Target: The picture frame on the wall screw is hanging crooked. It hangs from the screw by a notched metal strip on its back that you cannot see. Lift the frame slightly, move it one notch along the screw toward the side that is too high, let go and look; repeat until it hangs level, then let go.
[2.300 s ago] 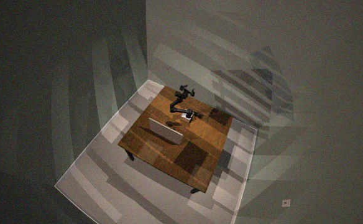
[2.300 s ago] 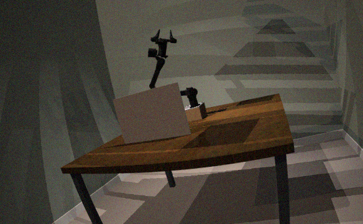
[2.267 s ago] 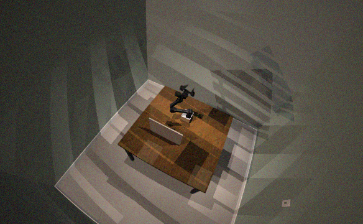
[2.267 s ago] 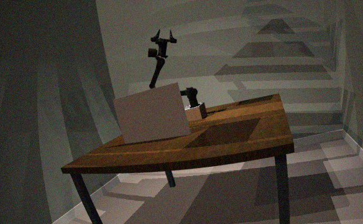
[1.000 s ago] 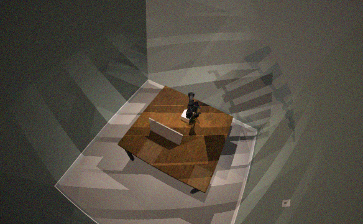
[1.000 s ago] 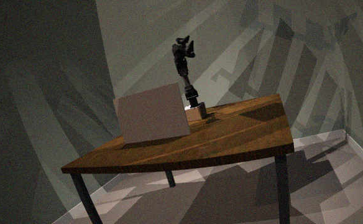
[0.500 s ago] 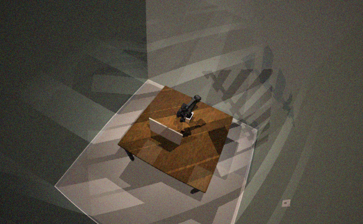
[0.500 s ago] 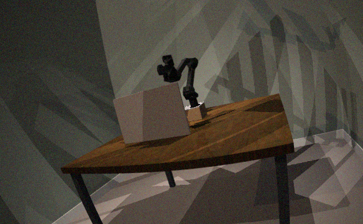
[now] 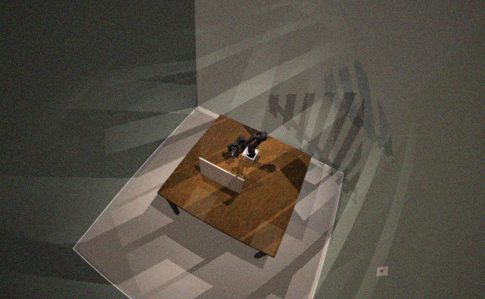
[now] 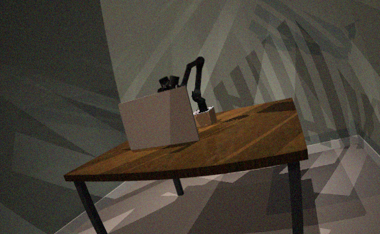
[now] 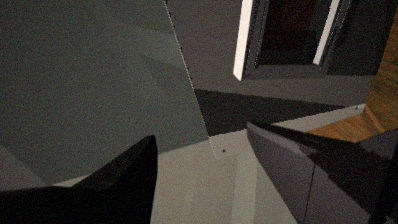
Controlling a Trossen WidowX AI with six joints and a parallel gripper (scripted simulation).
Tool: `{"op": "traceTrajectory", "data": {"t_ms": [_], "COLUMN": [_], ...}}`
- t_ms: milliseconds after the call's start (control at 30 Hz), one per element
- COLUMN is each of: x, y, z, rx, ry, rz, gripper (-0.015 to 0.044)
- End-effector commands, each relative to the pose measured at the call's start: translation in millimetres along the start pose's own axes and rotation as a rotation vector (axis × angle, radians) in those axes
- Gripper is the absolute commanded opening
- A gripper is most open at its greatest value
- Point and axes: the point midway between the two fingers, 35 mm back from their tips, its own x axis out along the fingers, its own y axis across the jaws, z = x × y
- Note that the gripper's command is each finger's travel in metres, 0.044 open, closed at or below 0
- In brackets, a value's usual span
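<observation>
The picture frame [image 11: 285, 71] shows in part at the top right of the wrist view, with a dark border, bright side strips and a dark picture. Its sides do not run parallel to the panel's side edge in this slanted view; how far it is off level I cannot tell. The wall screw and notched strip are hidden. The upright panel [image 9: 221, 176] [image 10: 151, 120] [image 11: 215, 40] shows its back in the top and exterior views, hiding the frame there. My gripper [image 9: 233, 153] [image 10: 169, 78] [image 11: 202, 135] is open and empty, on the arm's side of the panel, clear of the frame.
The panel stands on the wooden table [image 9: 255, 216] [image 10: 258, 136] [image 11: 387, 90]. The arm's pale base block [image 9: 250, 154] [image 10: 205, 119] sits on the table behind the panel. The panel's pale edge [image 11: 300, 122] crosses the wrist view beyond the right fingertip.
</observation>
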Motion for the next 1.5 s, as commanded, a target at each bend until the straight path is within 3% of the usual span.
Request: {"op": "traceTrajectory", "data": {"t_ms": [0,200,1467], "x": [-32.2,-71.6,-71.6], "y": [-21.0,-41.1,-41.1], "z": [15.9,26.5,26.5], "rx": [0.081,0.176,0.176], "ry": [-0.110,-0.249,-0.249], "rz": [-0.027,-0.034,-0.034], "gripper": [0.0260,0.0260,0.0260]}}
